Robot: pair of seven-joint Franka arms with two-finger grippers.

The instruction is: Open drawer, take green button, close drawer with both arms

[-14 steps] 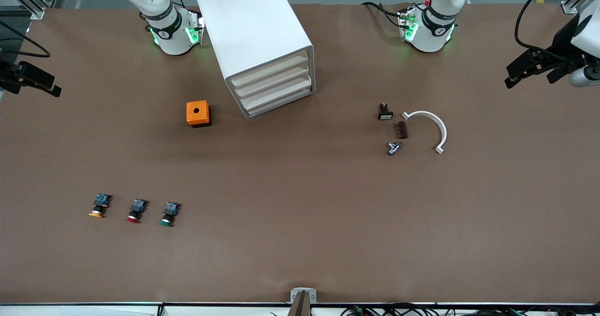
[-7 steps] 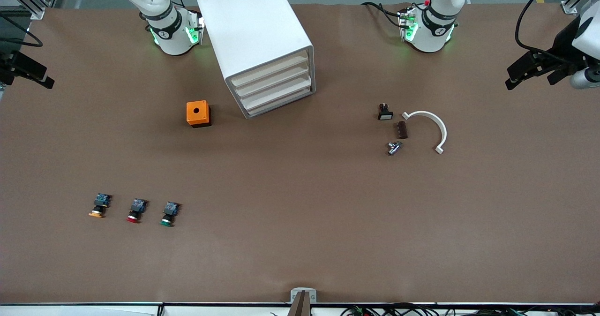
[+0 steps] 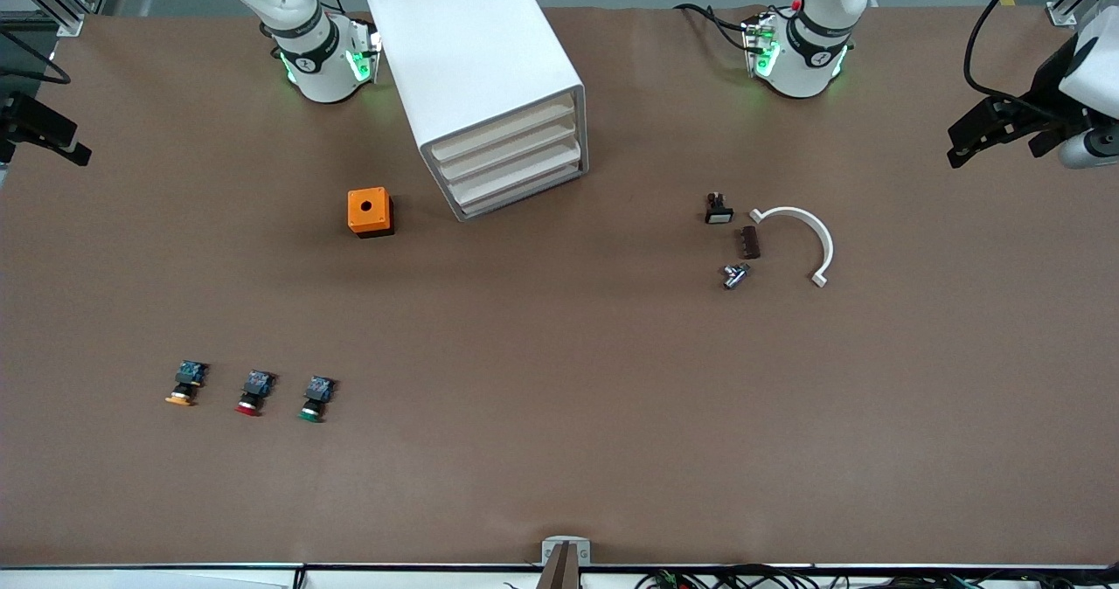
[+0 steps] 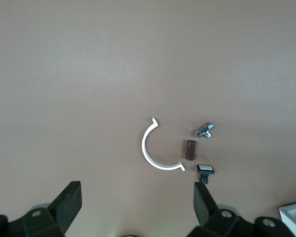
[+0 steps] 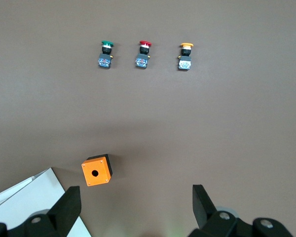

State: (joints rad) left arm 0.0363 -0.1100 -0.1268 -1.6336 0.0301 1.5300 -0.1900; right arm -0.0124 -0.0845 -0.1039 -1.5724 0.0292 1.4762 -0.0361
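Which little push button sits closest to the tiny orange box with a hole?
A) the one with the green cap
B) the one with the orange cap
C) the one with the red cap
A: of the three small push buttons in a row, the green-capped push button lies at the end of the row nearest the small orange box with a hole; the red-capped one comes next and the orange-capped one lies farthest along.
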